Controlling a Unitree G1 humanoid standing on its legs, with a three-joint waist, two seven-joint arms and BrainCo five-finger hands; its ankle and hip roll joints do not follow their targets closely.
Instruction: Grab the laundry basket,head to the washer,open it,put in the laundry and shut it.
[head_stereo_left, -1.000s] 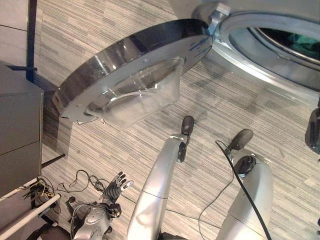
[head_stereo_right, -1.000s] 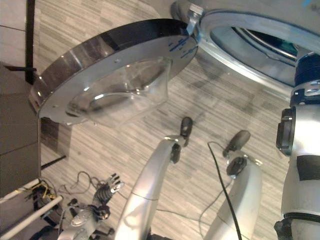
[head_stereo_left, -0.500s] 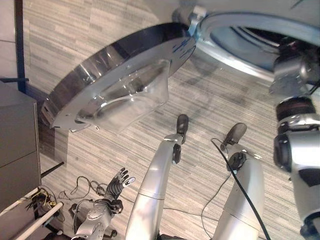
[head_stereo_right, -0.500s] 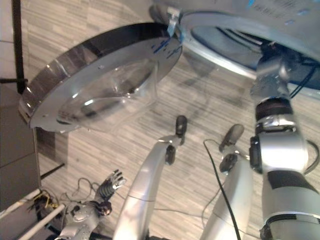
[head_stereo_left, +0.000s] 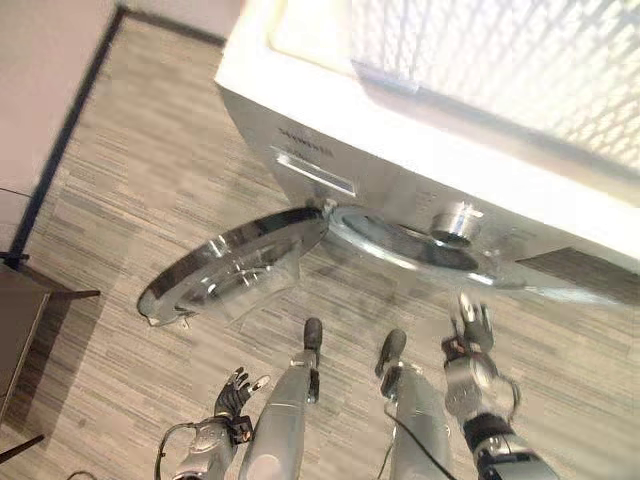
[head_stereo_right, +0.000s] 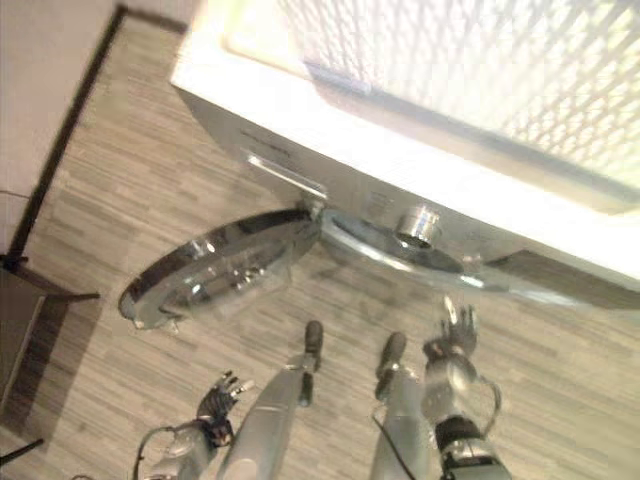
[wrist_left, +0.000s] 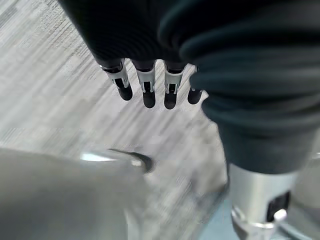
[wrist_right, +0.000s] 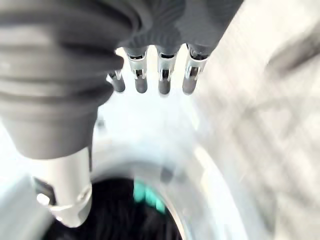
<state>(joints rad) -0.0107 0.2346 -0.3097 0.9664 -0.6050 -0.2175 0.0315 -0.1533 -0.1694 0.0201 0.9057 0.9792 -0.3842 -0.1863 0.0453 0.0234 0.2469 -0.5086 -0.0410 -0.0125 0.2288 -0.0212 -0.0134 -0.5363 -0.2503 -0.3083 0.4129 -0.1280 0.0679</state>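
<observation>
Right hand (head_stereo_left: 468, 340) is raised before the washer (head_stereo_left: 400, 150), fingers straight and spread, holding nothing. Left hand (head_stereo_left: 232, 392) hangs low by the floor (head_stereo_left: 110, 210), fingers loosely extended, also holding nothing. Round glass door (head_stereo_left: 235, 268) stands swung wide open; dark laundry (wrist_right: 120, 210) lies in the drum. Striped grey floor meets a dark baseboard.

The washer (head_stereo_left: 330, 150) stands ahead with its round door (head_stereo_left: 235, 265) swung fully open toward the left, low over the striped floor (head_stereo_left: 120, 200). The drum opening (head_stereo_left: 400, 238) is unobstructed from the front. Dark furniture (head_stereo_left: 15, 320) is seen at the far left.
</observation>
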